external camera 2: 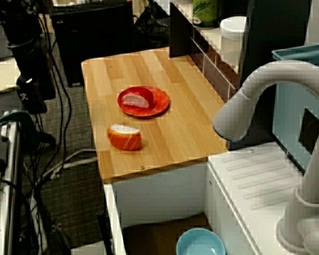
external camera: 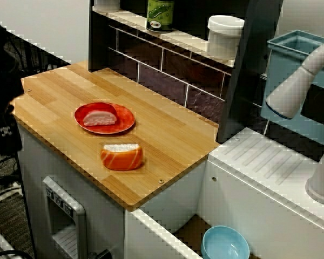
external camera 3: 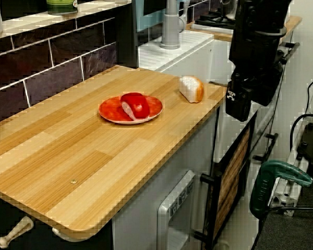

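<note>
Blue bowl (external camera: 225, 244) low in front left aside, better to come straight down over salmon sushi (external camera: 122, 156) on tabletop (external camera: 173, 140) near red plate (external camera: 104, 117), gripper (external camera 3: 238, 107) off the edge, fingers hidden, cannot tell open or closed

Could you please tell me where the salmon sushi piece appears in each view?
View facing the tiled wall: the salmon sushi piece lies low, left of centre.
View past the faucet: the piece, left of centre.
View along the counter: the piece, upper right of centre.
Shared landmark: the red plate beside it.
</note>
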